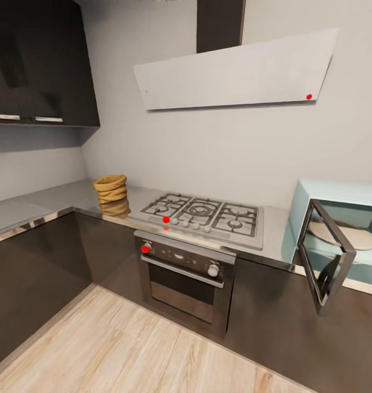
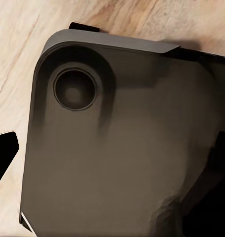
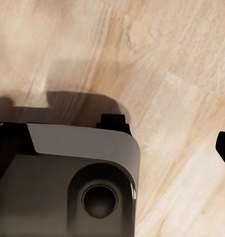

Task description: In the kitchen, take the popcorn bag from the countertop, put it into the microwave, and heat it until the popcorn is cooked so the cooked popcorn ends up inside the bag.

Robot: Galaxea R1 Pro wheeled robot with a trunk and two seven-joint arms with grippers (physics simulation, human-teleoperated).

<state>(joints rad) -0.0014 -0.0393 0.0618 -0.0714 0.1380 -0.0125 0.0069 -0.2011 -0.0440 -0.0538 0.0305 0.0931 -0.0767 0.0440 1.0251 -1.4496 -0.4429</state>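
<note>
Whether either pincer of mine was wide or narrow I could not tell. The tan sack-shaped popcorn bag (image 1: 111, 189) stood far left on the glossy steel tabletop (image 1: 41, 201); the mint-blue microwave's (image 1: 339, 192) open door (image 1: 324, 256) jutted out, risking a bump in passing.

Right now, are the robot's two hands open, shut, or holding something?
Left gripper: cannot be told; its wrist camera looks down at the robot's dark grey base.
Right gripper: cannot be told either.
</note>
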